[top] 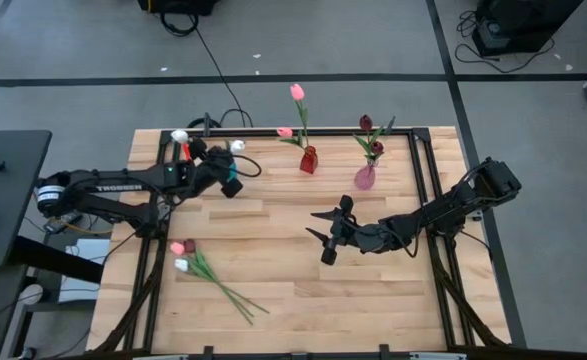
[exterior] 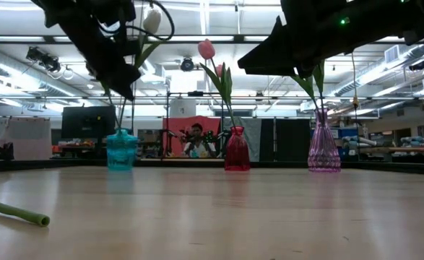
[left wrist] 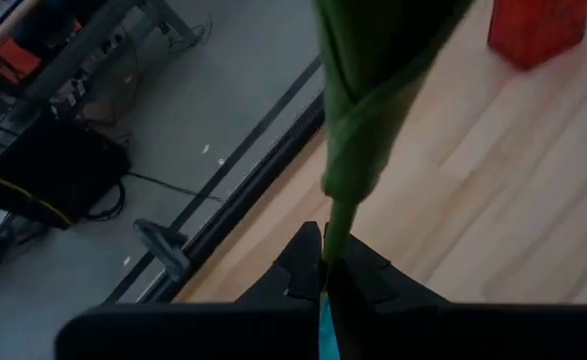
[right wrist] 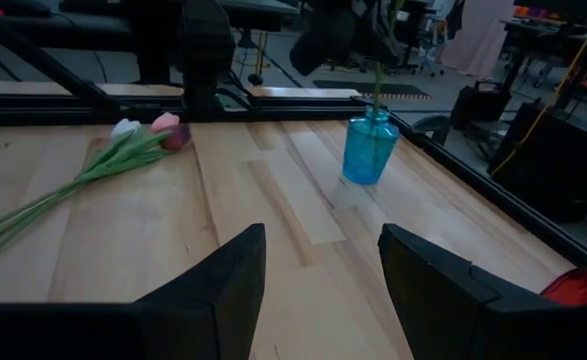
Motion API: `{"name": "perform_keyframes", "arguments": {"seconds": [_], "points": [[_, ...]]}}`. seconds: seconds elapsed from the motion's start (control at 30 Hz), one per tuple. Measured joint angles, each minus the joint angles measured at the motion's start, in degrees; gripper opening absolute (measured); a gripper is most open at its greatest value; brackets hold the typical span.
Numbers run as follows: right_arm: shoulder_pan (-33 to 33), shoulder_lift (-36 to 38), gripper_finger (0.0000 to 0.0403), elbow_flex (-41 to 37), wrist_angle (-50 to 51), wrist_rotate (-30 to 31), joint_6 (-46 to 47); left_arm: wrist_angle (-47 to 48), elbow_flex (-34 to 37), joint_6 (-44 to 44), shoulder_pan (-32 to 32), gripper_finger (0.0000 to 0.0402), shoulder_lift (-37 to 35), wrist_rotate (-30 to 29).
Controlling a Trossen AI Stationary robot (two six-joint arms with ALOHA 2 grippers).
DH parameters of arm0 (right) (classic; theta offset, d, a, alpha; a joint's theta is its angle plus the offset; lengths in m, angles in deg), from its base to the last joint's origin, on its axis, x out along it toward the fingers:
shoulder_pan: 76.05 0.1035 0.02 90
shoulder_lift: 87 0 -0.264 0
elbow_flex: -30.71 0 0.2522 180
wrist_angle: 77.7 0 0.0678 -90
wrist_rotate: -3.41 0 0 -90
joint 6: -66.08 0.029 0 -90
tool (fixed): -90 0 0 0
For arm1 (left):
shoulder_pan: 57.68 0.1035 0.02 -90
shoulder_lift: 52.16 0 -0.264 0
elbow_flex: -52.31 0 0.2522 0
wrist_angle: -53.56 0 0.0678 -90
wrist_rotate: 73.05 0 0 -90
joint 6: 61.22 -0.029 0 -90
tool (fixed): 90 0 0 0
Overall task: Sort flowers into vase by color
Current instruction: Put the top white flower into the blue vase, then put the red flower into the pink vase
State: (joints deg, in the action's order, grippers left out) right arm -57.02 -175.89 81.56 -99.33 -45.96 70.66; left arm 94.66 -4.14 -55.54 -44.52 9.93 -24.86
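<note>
From above: spreading across the middle, a pale plank tabletop (top: 273, 300) in a black frame, with grey floor (top: 93, 50) around it, crossed by dark tape lines and trailing cables (top: 213, 60). Hovering at the far left part, the left claw (top: 228, 180), pinching a white tulip (top: 237, 146) over a blue vase (top: 232, 188). Standing along the far edge, a red vase (top: 308, 160) holding pink tulips (top: 297, 91), and just to its right a pink vase (top: 365, 178) holding maroon tulips (top: 366, 122). Hanging near the middle, well apart from every vase, the right claw (top: 325, 235), gaping with nothing in it. Lying flat toward the near left corner, three loose tulips (top: 198, 262).

At tabletop height: standing in a row, the blue vase (exterior: 121, 150), red vase (exterior: 236, 155) and pink vase (exterior: 323, 152). Poking in at the left, one cut stem end. Stretching behind, a wide room under strip ceiling lights (exterior: 197, 29), with a person (exterior: 195, 141) sitting far back.

From the left wrist: closing tight on the green stem (left wrist: 338, 215), the left claw (left wrist: 325, 268); showing beyond, plank, floor and a corner of the red vase (left wrist: 538, 25).

From the right wrist: spreading wide and gripping nothing, the right claw (right wrist: 323, 290); beyond it, the blue vase (right wrist: 369, 150) taking a thin stem down its neck, and the loose tulips (right wrist: 123, 145) lying well apart from it.
</note>
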Motion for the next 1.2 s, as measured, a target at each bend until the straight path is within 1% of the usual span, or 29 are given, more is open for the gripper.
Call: {"name": "perform_keyframes", "arguments": {"seconds": [0.13,0.23,0.3,0.43,0.5,0.57,0.63,0.7,0.8,0.9,1.03,1.1,1.2], "points": [[0.00,0.00,0.0208,0.00,-0.01,-0.02,0.00,-1.01,1.52,-0.89,0.76,0.0014,-0.02,0.11],[0.00,0.00,0.0208,0.00,0.01,-0.01,0.00,-0.69,1.89,0.00,0.84,0.0025,-0.02,0.09],[0.00,0.00,0.0208,0.00,0.02,0.00,0.00,-0.71,1.89,0.38,0.84,0.0042,-0.04,0.10],[0.00,0.00,0.0208,0.00,0.02,-0.02,0.00,-0.43,1.89,1.13,0.83,0.0091,-0.04,0.11],[0.00,0.00,0.0208,0.00,-0.01,-0.03,0.00,2.28,1.42,3.24,0.84,0.0116,-0.15,0.37],[0.00,0.00,0.0208,0.00,0.00,-0.04,0.00,7.34,-0.42,5.98,0.84,0.0135,-0.28,2.03],[0.00,0.00,0.0208,0.00,0.00,-0.04,0.00,12.04,-2.25,9.12,0.83,0.0145,-0.33,4.08],[0.00,0.00,0.0208,0.00,-0.01,-0.05,0.00,15.65,-3.39,11.65,0.57,0.0148,-0.33,6.76],[0.00,0.00,0.0208,0.00,-0.01,-0.06,0.33,18.25,-5.00,13.84,-0.46,0.0147,-0.33,11.25],[0.00,0.00,0.0208,0.00,-0.01,-0.09,0.39,20.41,-6.10,14.92,-2.45,0.0147,-0.33,12.35],[0.00,0.00,0.0208,0.00,0.00,-0.11,0.40,20.82,-6.87,16.41,-6.74,0.0147,-0.85,10.06],[0.00,0.00,0.0208,0.00,0.03,-0.11,0.39,20.09,-7.03,17.16,-9.35,0.0147,-1.32,7.19],[0.00,0.00,0.0208,0.00,0.37,-0.09,0.42,19.02,-7.03,17.22,-14.11,0.0147,-2.61,0.80]]}}
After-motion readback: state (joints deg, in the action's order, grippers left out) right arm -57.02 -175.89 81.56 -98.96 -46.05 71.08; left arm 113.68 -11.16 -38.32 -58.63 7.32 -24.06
